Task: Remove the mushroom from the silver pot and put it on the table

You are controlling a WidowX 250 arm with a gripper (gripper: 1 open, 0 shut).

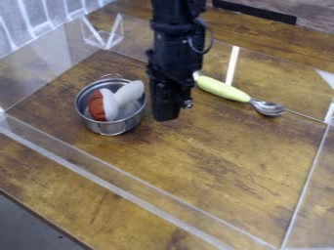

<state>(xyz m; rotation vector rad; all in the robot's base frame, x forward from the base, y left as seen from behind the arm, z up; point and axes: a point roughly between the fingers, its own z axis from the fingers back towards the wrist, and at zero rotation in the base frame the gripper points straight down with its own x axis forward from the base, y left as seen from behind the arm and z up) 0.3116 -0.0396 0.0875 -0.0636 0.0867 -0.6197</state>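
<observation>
Mushroom (115, 101) red-capped, white-stemmed, in shiny round silver pot (107, 121), black pincer (166, 113) closed, empty.

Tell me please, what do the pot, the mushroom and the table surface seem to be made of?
The silver pot looks like polished metal: its rim and walls are shiny and reflective. The mushroom seems to be soft stuffed fabric, though the picture is too small to be sure; it has a smooth red-brown cap and a plain white stem. The table looks like dark wooden planks, with visible grain lines and seams.
</observation>
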